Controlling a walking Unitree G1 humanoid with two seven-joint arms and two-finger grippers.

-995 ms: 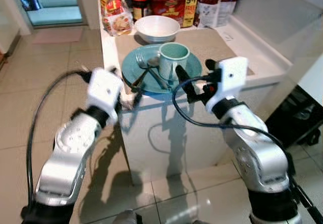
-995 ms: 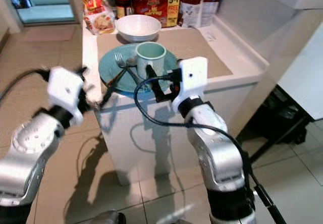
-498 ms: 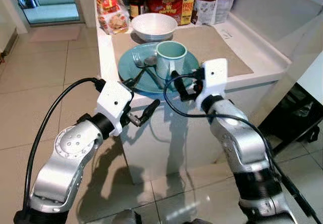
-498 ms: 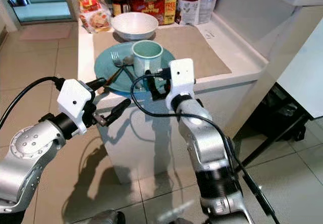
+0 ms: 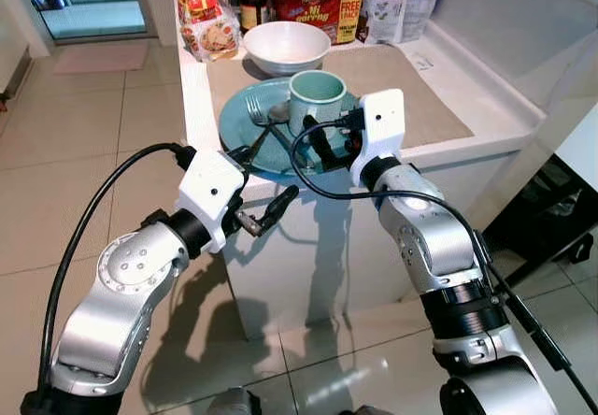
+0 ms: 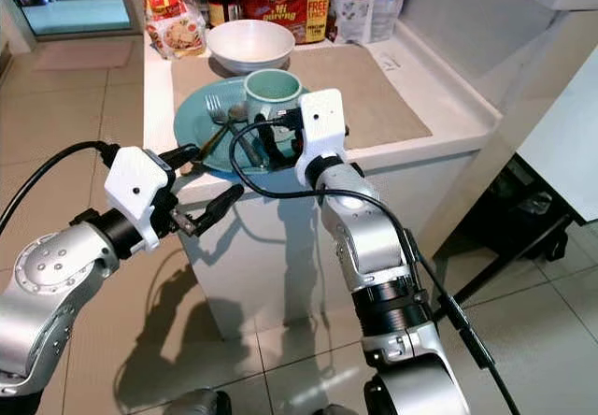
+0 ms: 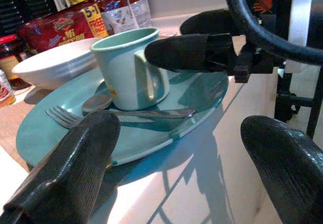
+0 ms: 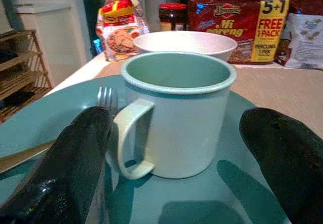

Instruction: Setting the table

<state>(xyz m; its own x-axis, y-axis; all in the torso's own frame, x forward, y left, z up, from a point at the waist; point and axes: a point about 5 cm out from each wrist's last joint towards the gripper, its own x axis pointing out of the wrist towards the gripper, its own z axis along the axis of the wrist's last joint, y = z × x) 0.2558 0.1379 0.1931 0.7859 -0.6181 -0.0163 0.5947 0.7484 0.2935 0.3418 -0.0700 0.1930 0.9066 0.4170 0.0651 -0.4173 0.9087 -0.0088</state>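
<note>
Right wrist view puts the pale green mug [image 8: 177, 115] between that gripper's two black fingers [image 8: 75, 163] — jaws spread wide, neither touching it. The mug stands upright on the teal plate [image 5: 239, 127], on the table [image 5: 472, 107] near its front edge, with a fork [image 5: 254, 116] and spoon [image 5: 278, 112] just beside it. The right gripper [image 5: 329, 142] reaches in low over the plate's near rim, forearm bent upward. The left gripper [image 5: 266, 205] hovers just off the table's edge below the plate, jaws open. A white bowl [image 5: 286, 47] sits behind the plate.
</note>
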